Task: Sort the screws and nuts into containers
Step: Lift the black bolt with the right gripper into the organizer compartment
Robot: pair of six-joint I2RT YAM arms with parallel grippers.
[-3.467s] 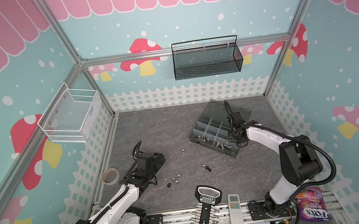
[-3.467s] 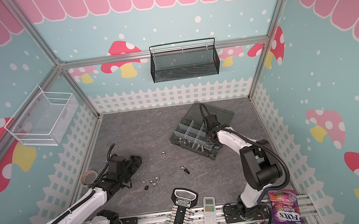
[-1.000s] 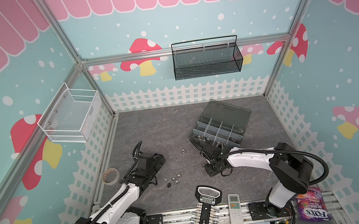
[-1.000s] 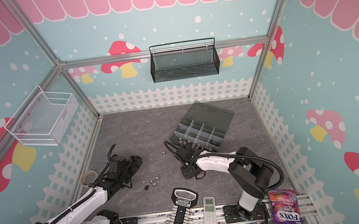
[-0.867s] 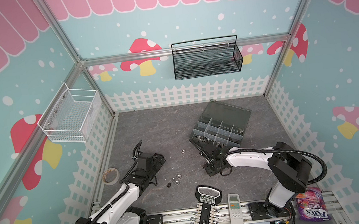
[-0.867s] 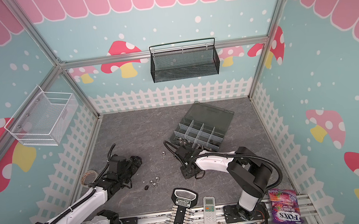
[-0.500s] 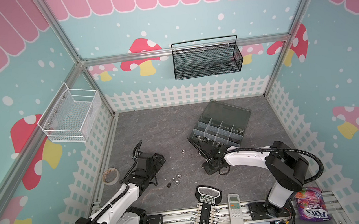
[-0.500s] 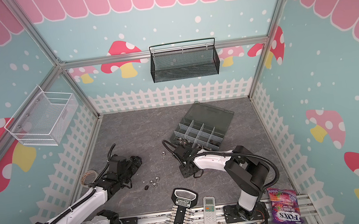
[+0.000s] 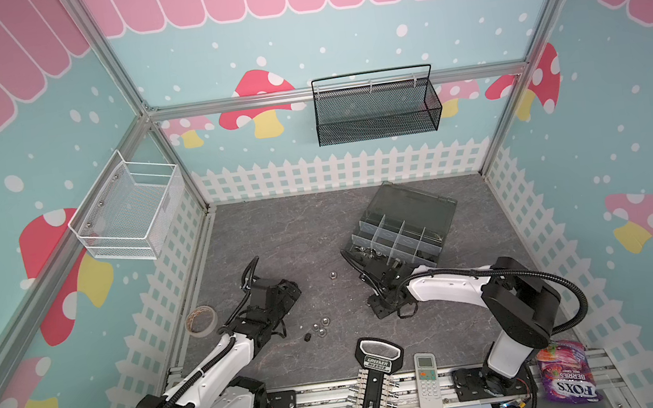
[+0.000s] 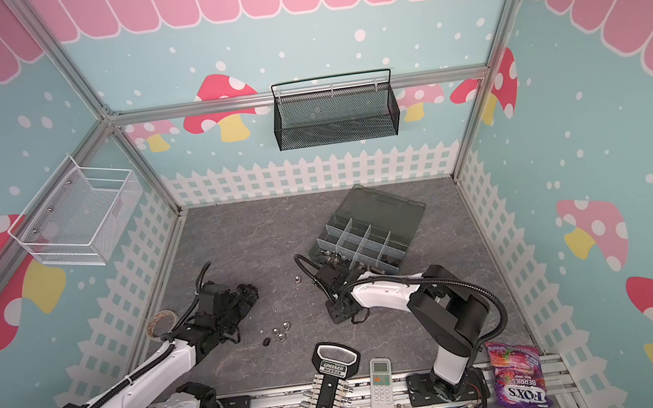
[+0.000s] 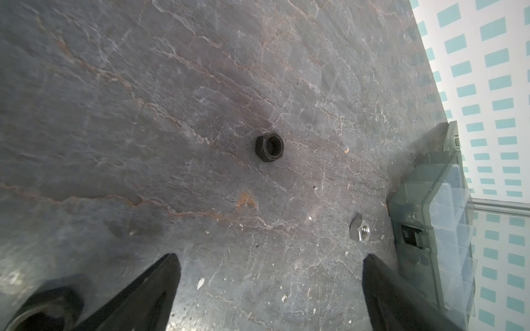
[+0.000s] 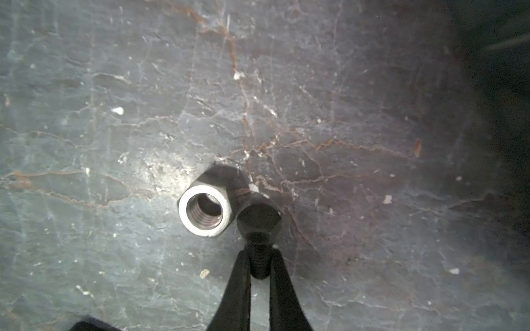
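Observation:
My right gripper [image 12: 259, 253] is shut on the threaded shank of a black hex-head screw [image 12: 259, 219], low over the grey table [image 9: 278, 235]. A silver nut [image 12: 205, 213] lies right beside the screw's head. In both top views this gripper [image 9: 381, 311] sits in front of the dark organiser box [image 9: 399, 234], the containers, whose lid is open. My left gripper [image 11: 271, 258] is open with nothing in it, and a black nut [image 11: 269, 148] and a silver nut [image 11: 360, 230] lie ahead of it. A few more nuts [image 9: 320, 326] lie on the table between the arms.
A socket rack [image 9: 374, 383], a white remote [image 9: 426, 376] and a purple candy bag [image 9: 566, 374] sit along the front edge. A tape roll [image 9: 201, 320] lies at the left fence. A black mesh basket [image 9: 377, 109] and a white wire basket [image 9: 129, 213] hang on the walls.
My right gripper came from the organiser box down to the black screw on the table and shut on it. The left arm has not moved.

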